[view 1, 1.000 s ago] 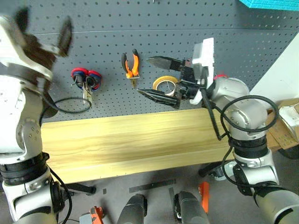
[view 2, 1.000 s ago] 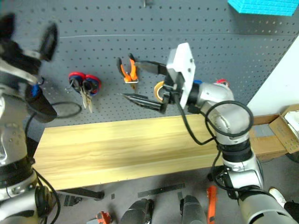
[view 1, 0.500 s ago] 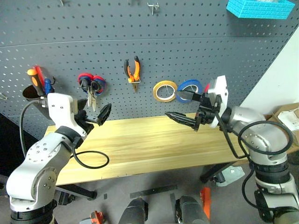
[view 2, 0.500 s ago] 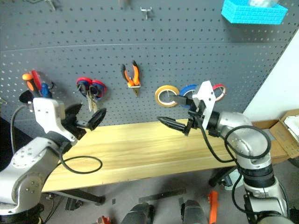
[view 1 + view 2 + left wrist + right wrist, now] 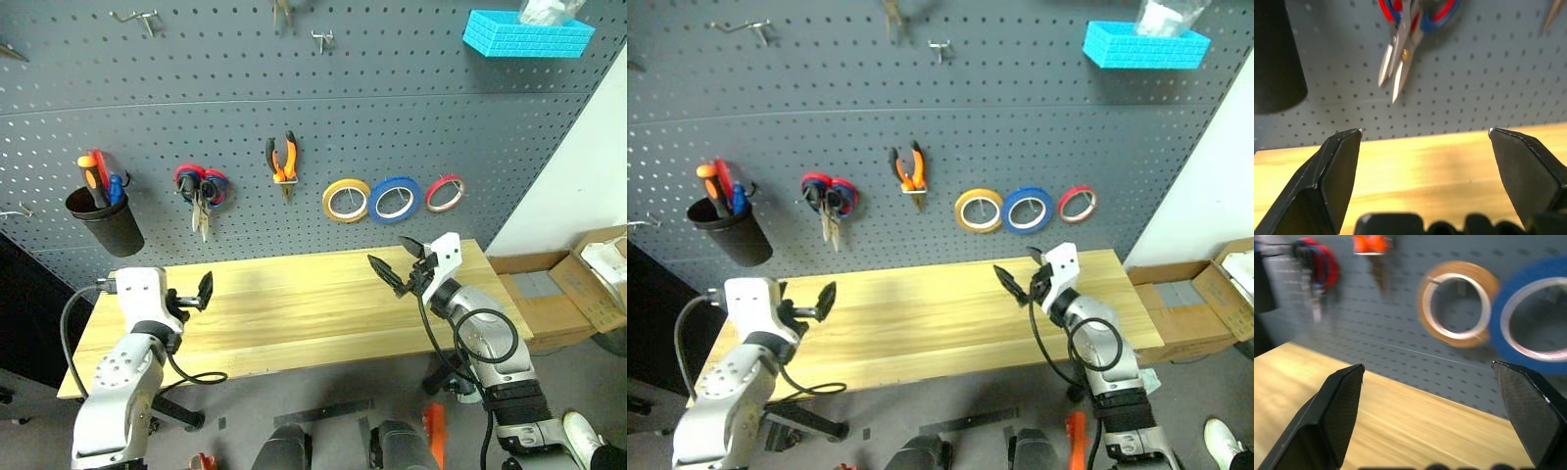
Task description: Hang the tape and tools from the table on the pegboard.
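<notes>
Jaws on both grippers stand wide apart, nothing in them: left gripper (image 5: 201, 292) low over the desk (image 5: 294, 313) at its left end, right gripper (image 5: 397, 264) over the right part, both facing the pegboard (image 5: 323, 147). Blue tape roll (image 5: 395, 199) hangs on the board, btwn the yellow roll (image 5: 346, 200) and the thin red roll (image 5: 445, 193). Orange-and-black pliers (image 5: 283, 162) hang left of the yellow roll. Further left, red/blue scissors (image 5: 201, 191), then a black cup (image 5: 106, 220) w/ an orange-handled screwdriver (image 5: 88, 176) standing in it. Blue basket (image 5: 527, 34) sits high on the board at right
</notes>
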Controlling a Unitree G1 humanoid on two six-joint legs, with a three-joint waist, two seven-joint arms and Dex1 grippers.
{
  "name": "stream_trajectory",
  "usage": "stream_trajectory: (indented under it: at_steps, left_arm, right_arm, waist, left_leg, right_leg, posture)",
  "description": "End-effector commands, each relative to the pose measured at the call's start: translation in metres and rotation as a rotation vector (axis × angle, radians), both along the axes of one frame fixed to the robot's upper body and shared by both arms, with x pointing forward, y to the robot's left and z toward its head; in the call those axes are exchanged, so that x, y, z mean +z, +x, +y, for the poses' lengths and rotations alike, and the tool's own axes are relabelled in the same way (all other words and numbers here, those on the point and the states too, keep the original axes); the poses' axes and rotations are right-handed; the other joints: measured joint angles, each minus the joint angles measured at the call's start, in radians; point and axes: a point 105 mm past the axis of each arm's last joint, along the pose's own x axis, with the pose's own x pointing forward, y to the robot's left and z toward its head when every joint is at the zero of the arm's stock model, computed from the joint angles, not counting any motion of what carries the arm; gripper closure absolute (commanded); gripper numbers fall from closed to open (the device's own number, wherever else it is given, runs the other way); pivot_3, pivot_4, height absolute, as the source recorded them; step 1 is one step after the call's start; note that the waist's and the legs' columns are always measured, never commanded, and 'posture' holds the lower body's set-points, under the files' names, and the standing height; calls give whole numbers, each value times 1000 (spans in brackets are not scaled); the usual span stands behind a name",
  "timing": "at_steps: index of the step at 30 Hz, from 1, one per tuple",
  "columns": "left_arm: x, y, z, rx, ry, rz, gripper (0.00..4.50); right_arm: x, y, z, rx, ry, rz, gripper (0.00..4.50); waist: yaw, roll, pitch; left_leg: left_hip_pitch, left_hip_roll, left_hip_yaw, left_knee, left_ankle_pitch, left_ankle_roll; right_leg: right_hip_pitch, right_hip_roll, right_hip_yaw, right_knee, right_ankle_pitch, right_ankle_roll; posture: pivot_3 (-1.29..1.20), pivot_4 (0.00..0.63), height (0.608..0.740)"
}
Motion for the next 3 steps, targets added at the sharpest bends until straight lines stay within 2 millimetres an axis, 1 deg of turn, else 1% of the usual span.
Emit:
stream_trajectory:
  at_steps: [1,3]
  left_arm:
    - [4,0,-1,11,15,-44,52]
    - [4,-2,2,34,36,-62,52]
  right_arm:
    - [-5,1,-13,-46,-43,-39,0]
    - [-6,1,-15,-52,-37,-37,0]
  waist:
    - [1,0,-5]
    - [1,1,-7]
  left_leg:
    - [1,0,0,0,0,0]
    - [1,0,0,0,0,0]
  right_leg:
    - [0,0,0,0,0,0]
    - [1,0,0,0,0,0]
  posture:
    - [14,44,740]
    - [13,42,740]
